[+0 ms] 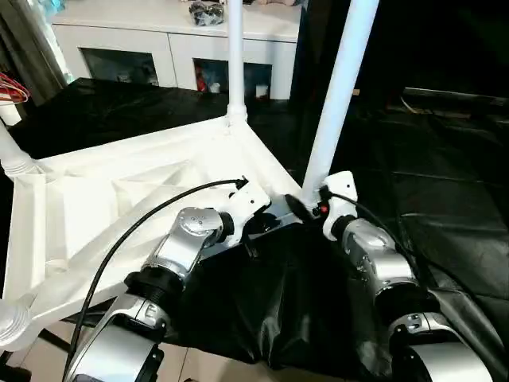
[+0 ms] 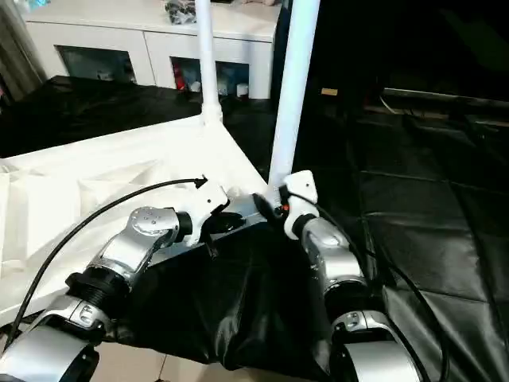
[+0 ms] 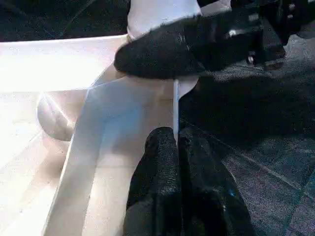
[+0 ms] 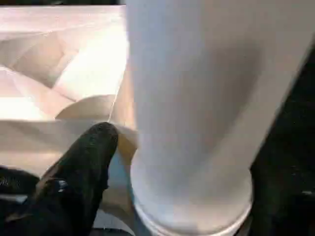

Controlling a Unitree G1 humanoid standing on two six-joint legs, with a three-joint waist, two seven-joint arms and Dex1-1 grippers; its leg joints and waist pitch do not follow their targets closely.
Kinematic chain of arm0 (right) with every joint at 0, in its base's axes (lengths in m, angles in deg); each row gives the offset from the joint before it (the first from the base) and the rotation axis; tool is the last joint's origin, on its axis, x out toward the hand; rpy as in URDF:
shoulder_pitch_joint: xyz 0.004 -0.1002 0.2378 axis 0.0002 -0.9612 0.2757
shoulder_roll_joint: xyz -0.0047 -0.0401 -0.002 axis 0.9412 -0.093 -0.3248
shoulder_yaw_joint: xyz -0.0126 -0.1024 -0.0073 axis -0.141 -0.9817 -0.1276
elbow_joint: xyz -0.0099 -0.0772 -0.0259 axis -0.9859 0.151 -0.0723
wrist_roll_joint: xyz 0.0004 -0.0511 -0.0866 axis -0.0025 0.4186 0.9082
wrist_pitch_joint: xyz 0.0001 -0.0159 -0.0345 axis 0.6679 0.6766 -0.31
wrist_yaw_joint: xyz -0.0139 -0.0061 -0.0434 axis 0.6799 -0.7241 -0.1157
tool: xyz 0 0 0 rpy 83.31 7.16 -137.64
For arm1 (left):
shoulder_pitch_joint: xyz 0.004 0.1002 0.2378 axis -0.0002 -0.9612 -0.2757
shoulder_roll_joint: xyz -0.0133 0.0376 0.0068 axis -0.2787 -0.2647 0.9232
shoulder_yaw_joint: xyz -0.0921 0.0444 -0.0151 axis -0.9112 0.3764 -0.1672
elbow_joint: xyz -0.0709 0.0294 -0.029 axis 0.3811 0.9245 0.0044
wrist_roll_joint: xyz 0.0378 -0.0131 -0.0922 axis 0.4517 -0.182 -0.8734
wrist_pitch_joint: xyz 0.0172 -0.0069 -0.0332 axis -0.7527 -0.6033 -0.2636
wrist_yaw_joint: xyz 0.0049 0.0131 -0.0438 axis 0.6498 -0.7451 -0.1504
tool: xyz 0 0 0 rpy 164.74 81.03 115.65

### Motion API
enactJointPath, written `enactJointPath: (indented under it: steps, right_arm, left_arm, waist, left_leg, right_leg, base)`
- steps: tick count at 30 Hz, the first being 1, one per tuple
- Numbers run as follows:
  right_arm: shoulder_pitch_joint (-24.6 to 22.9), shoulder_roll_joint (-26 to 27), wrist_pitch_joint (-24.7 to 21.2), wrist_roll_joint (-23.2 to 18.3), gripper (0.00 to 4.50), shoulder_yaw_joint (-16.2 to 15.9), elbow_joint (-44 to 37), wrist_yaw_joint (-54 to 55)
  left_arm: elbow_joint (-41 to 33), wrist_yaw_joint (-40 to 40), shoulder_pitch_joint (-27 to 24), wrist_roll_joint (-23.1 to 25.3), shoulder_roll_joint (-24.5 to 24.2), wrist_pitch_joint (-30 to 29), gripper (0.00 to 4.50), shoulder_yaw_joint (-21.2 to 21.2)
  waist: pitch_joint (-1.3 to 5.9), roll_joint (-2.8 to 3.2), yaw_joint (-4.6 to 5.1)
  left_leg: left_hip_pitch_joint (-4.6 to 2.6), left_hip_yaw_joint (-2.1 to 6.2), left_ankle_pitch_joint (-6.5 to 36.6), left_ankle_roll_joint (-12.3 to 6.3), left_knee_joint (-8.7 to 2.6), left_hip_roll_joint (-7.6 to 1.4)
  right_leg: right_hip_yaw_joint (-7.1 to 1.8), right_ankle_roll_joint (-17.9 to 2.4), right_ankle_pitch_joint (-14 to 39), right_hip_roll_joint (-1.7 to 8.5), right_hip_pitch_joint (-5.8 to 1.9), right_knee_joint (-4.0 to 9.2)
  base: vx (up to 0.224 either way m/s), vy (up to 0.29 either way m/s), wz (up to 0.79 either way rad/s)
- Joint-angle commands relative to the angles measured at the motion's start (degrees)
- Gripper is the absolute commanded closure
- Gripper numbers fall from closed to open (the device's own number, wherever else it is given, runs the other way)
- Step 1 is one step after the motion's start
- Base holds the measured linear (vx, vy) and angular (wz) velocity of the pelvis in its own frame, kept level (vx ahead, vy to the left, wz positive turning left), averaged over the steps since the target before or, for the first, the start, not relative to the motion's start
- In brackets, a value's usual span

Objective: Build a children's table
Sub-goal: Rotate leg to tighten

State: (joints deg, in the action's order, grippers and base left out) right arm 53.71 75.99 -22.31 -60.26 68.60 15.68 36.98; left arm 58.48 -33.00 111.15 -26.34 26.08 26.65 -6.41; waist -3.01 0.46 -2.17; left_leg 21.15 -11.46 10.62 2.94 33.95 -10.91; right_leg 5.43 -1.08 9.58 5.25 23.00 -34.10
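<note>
The white tabletop (image 1: 119, 199) lies upside down with its ribbed underside up. One white leg (image 1: 235, 56) stands upright in the far corner socket. A second leg (image 1: 342, 87) stands in the near right corner socket. My right gripper (image 1: 306, 203) is open around the base of this leg, and one black finger (image 4: 83, 167) sits a little off it. My left gripper (image 3: 175, 137) is shut on the tabletop's thin rim, just beside that corner. At the left edge, another leg's base (image 1: 12, 155) rises from its socket.
A white cabinet (image 1: 175, 48) with glass doors stands at the back. Black sheeting (image 1: 445, 199) covers the surface under and to the right of the tabletop. The base of another leg shows at the near left. Red wires (image 1: 12, 87) hang at the far left.
</note>
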Motion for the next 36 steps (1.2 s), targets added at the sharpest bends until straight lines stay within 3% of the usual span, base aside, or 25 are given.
enactJointPath:
  steps: [1, 7, 13, 19, 27, 34, 35, 36]
  right_arm:
    - [0.12, 1.36, 0.26, 0.46, 0.64, -5.14, 0.45, -8.22]
    - [-1.3, -4.43, 3.73, -0.17, 0.64, -6.97, -2.43, -20.76]
    - [-3.27, -8.35, 1.08, -4.08, 0.64, -7.68, -6.54, -33.94]
    - [-5.47, -11.5, 0.07, -5.17, 0.8, -9.76, -9.55, -43.02]
    - [-6.71, -12.5, -2.36, -6.06, 1.55, -11.01, -12.23, -46.97]
    - [-7.33, -12.51, -2.63, -6.17, 1.78, -11.49, -13.31, -47.69]
    - [-7.54, -12.3, -2.47, -6.0, 1.78, -11.54, -13.41, -47.34]
    - [-7.67, -12.19, -2.44, -5.89, 1.81, -11.55, -13.5, -47.13]
  left_arm:
    - [-2.54, -2.58, 0.9, -2.08, 0.7, 3.61, 4.5, 0.84]
    - [-6.14, -11.28, -1.57, -4.11, -3.55, 5.56, 4.5, 1.37]
    - [-7.52, -16.69, -2.77, -5.16, -6.47, 5.5, 4.5, 1.58]
    - [-10.55, -22.04, -4.52, -6.67, -8.89, 3.83, 4.5, 2.18]
    - [-13.03, -26.79, -5.87, -7.85, -10.98, 1.19, 4.5, 3.06]
    - [-14.04, -27.17, -6.18, -8.03, -11.52, 0.34, 4.5, 3.3]
    - [-13.82, -26.56, -6.05, -7.79, -11.36, 0.62, 4.5, 3.29]
    - [-13.69, -26.2, -5.97, -7.6, -11.24, 0.78, 4.5, 3.26]
  waist:
    - [3.73, -0.19, 0.01]
    - [3.94, -0.29, 0.05]
    - [3.99, -0.15, -0.67]
    - [3.86, -0.27, -1.56]
    - [3.85, -0.16, -1.64]
    - [3.86, -0.21, -1.58]
    - [3.87, 0.16, -1.66]
    - [3.87, -0.02, -1.58]
  left_leg:
    - [-0.6, 1.42, 14.44, -2.57, -4.1, -2.52]
    - [-0.42, 1.31, 11.99, -4.19, -3.85, -2.7]
    - [-0.54, 1.0, 10.17, -5.94, -3.66, -3.0]
    - [-0.65, 1.1, 11.63, -4.48, -3.87, -3.16]
    - [-0.72, 1.14, 11.46, -3.89, -3.96, -3.11]
    - [-0.64, 1.11, 11.22, -3.86, -3.89, -3.02]
    - [-0.68, 1.15, 11.35, -3.76, -3.88, -2.99]
    - [-0.72, 1.13, 11.6, -3.64, -3.91, -3.02]
  right_leg:
    - [-3.08, -11.53, 17.65, 3.91, -2.73, 4.65]
    - [-3.13, -13.21, 13.05, 3.85, -2.9, 3.97]
    - [-3.06, -15.09, 8.74, 3.54, -2.98, 3.36]
    - [-3.08, -14.22, 12.69, 3.82, -2.91, 3.62]
    - [-3.15, -13.77, 13.23, 3.74, -2.78, 3.66]
    - [-3.13, -13.91, 12.92, 3.73, -2.79, 3.64]
    - [-3.12, -13.9, 13.08, 3.75, -2.78, 3.65]
    - [-3.12, -13.79, 13.11, 3.69, -2.76, 3.74]
  base:
    - [0.0, 0.0, 0.0]
    - [0.0, 0.0, 0.0]
    - [0.0, 0.0, 0.0]
    - [0.0, 0.0, 0.0]
    - [0.0, 0.0, 0.0]
    - [0.0, 0.0, 0.0]
    - [0.0, 0.0, 0.0]
    - [0.0, 0.0, 0.0]
